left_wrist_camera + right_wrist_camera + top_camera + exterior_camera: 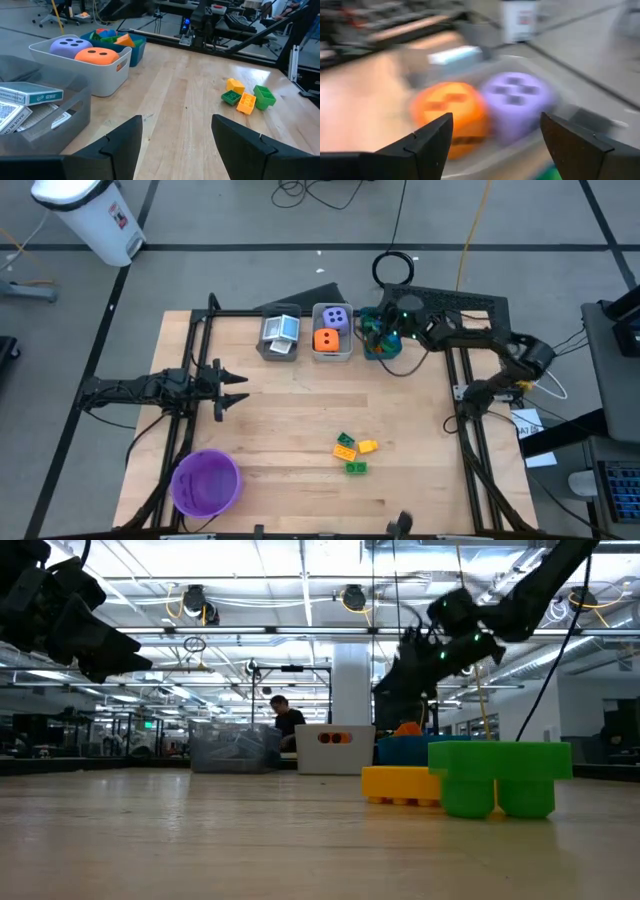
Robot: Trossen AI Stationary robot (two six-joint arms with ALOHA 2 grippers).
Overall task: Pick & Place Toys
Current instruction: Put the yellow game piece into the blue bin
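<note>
A purple die [337, 316] and an orange die [326, 339] lie in a grey bin [115, 75] at the table's far edge. White-and-teal cards [30, 95] lie in the clear bin [265, 345] to its left. Several small bricks [352, 452], green, yellow and orange, rest on the table toward the near edge. My right gripper [375, 328] hovers open above the blue bin [135, 50] of bricks, pointing at the dice [449, 112], with nothing between its fingers. My left gripper [240, 387] waits open at the table's left.
A round purple bowl [205, 480] stands at the near left corner. The three bins stand side by side along the far edge. Bare wood lies between the bins and the loose bricks [247, 97]. Black frame rails run along both table sides.
</note>
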